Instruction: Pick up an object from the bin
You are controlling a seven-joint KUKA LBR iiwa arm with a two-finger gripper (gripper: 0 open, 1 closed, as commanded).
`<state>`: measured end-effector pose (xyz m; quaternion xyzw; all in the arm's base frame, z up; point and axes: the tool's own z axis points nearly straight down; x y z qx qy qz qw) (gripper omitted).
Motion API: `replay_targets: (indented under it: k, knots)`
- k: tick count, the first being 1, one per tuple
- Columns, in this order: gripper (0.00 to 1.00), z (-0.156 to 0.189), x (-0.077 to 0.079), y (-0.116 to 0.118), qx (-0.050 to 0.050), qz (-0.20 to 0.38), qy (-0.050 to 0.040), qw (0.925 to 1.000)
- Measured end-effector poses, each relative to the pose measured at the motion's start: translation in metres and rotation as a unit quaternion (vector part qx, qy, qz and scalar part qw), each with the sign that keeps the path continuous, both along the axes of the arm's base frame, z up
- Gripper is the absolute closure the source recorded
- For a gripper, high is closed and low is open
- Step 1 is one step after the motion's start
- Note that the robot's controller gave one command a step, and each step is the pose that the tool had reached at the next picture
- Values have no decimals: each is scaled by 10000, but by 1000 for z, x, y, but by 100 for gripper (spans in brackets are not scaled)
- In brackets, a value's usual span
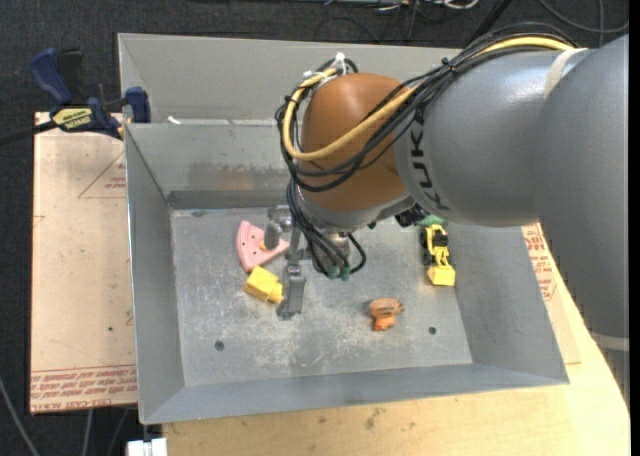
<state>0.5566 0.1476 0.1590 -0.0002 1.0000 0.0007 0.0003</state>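
1. Gripper (pixel 290 306) is low in the bin (pixel 150 264), tip close to the floor, left of the floor's centre. It hangs straight down under the orange cover (pixel 345 144) on the wrist.
2. Claw state: cannot tell, wide or narrow. It shows as one grey upright bar, and nothing can be seen held in it.
3. Yellow block (pixel 263 287) lies flat on the bin floor, just to the left of the gripper. Its right end is at the gripper's side; touching or a hair apart, cannot tell.
4. Block's long axis runs roughly across the view, left to right, with the right end a little lower in the picture. That right end points at the gripper.
5. Pink piece (pixel 252 242) is flat and curved. It lies just above the yellow block in the view, nearer the back wall, and close to the block.
6. Orange lump (pixel 384 311) is small and sits alone on the floor, to the right of the gripper and well apart from it.
7. Yellow-and-black toy (pixel 436 254) is on the right part of the floor. Its long axis runs up-down in the view, and its top end is under the arm (pixel 520 134).
8. Bin holds these four loose things, all on the floor, spread out and not heaped.
9. Cables (pixel 292 129), black and yellow, loop round the orange cover and run back along the arm.
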Motion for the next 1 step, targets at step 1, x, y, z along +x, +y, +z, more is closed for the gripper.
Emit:
replay_targets:
  k: [1]
  knots:
    - [0,-40,3,-3,13,-663,-39,9978]
